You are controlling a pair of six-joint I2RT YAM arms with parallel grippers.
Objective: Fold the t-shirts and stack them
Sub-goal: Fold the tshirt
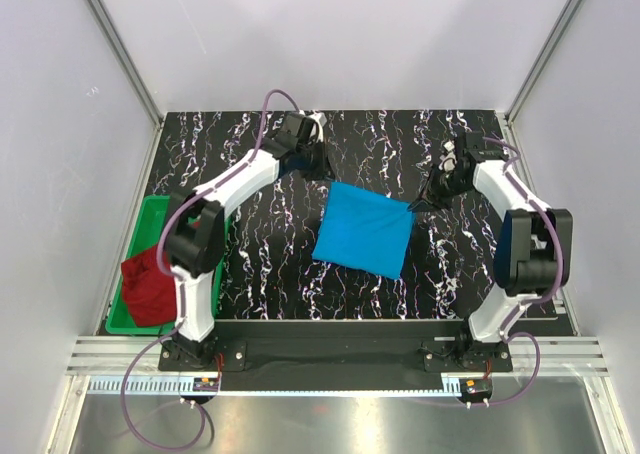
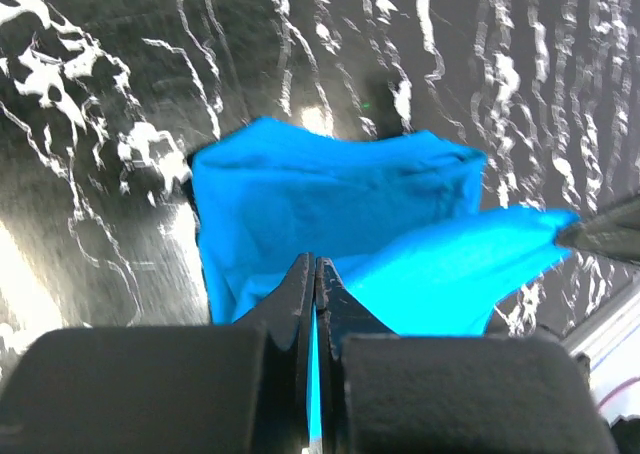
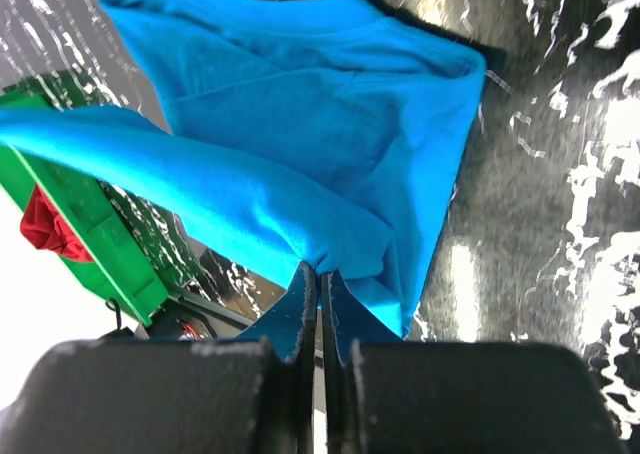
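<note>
The sky-blue t-shirt (image 1: 363, 231) lies folded in the middle of the table. Its far edge is lifted and stretched between both grippers. My left gripper (image 1: 322, 171) is shut on the shirt's far left corner; in the left wrist view blue cloth (image 2: 330, 209) runs between the closed fingers (image 2: 316, 274). My right gripper (image 1: 418, 203) is shut on the far right corner, with the blue cloth (image 3: 300, 124) bunched at its tips (image 3: 320, 274). The dark red t-shirt (image 1: 148, 286) hangs crumpled over the near end of the green bin (image 1: 150, 214) at the left.
The green bin (image 3: 95, 244) with the red t-shirt (image 3: 45, 224) also shows at the left of the right wrist view. Grey walls close in the black marbled table (image 1: 250, 264) on three sides. The arm bases stand at the near edge.
</note>
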